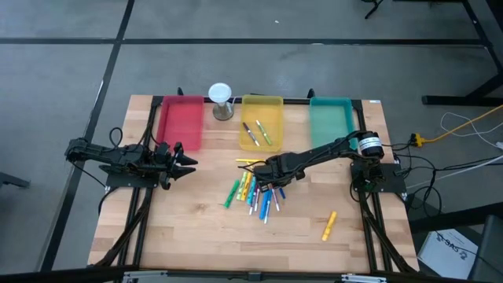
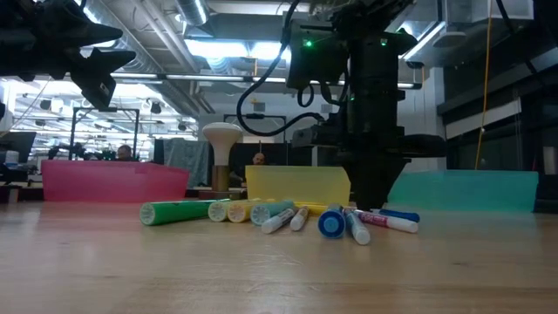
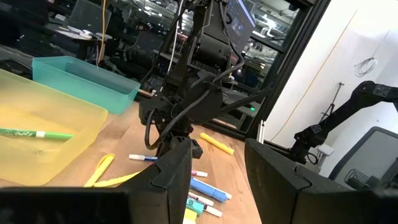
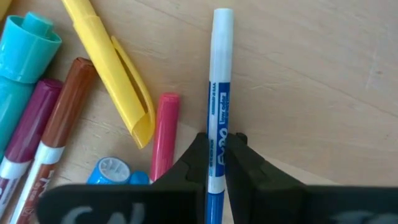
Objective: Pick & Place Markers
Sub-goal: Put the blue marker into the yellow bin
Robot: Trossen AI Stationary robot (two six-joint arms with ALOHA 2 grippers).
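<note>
A heap of markers (image 1: pixel 255 195) lies on the wooden table's middle, and one yellow marker (image 1: pixel 328 226) lies apart toward the near right. My right gripper (image 1: pixel 271 179) points down into the heap's far side, shut on a blue-and-white marker (image 4: pixel 219 93). Beside that marker lie yellow, pink, brown and teal markers (image 4: pixel 118 81). My left gripper (image 1: pixel 191 163) hangs at the table's left, level and open (image 3: pixel 217 177), with nothing between its fingers. My right gripper pinches the blue-and-white marker between its two fingers, on the white barrel about midway along (image 4: pixel 219 127). The fingers come from above, pointing down, and lie across the marker. The marker lies level; I cannot tell whether it is clear of the wood.
Along the far edge stand a red tray (image 1: pixel 181 122), a yellow tray (image 1: pixel 271 104) with some markers in it, and a teal tray (image 1: pixel 330 122). A white-topped hourglass-like object (image 1: pixel 221 101) stands between the red and yellow trays. Bare wood shows at the near left.
</note>
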